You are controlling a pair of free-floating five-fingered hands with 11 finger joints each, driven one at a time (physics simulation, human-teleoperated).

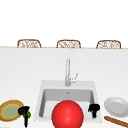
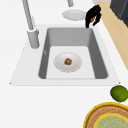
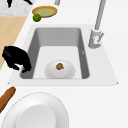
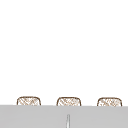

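My left hand (image 1: pixel 24 110) hovers at the counter's front left with relaxed fingers hanging down, holding nothing. It is nearer to me than a green lime (image 1: pixel 28 114) that lies beside a yellow-rimmed plate (image 1: pixel 8 110). My right hand (image 1: pixel 94 108) hangs over the sink's front right corner (image 3: pixel 17 58), its fingers loosely drooping and empty. In the left side view it (image 2: pixel 93 15) sits to the right of a white plate (image 2: pixel 74 14). A white bowl (image 3: pixel 60 71) with a small brown item (image 3: pixel 59 66) rests in the basin. A large red ball (image 1: pixel 67 115) covers the sink's front.
The tall faucet (image 1: pixel 68 72) stands behind the grey sink (image 1: pixel 67 93). A white plate (image 1: pixel 116 106) and a brown wooden stick (image 1: pixel 116 121) lie on the right counter. The lime (image 2: pixel 119 93) and yellow plate (image 2: pixel 110 117) lie left of the sink. Three woven chair backs (image 1: pixel 68 44) line the far edge.
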